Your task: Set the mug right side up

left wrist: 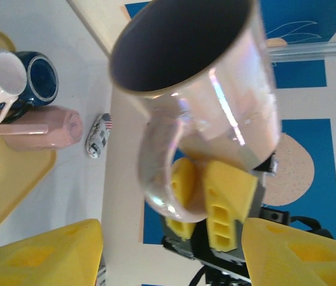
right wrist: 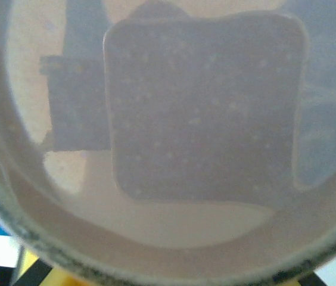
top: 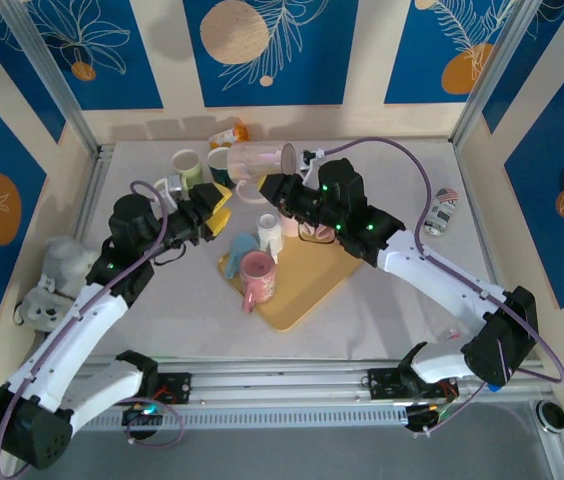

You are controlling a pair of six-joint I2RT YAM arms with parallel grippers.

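Left wrist view: right gripper [left wrist: 202,193] pinches mug [left wrist: 215,89] by its handle, held aloft sideways just ahead of my half-open, empty left gripper [top: 214,212]. Thin grip; I judge the mug could swivel or drop onto the table [top: 392,170] below.

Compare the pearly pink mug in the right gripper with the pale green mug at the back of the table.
The pearly pink mug hangs in the air, its handle pinched by the right gripper; the pale green mug stands on the table. The pearly mug lies sideways; the green mug is upright, mouth up. Both are plain, unpatterned mugs.
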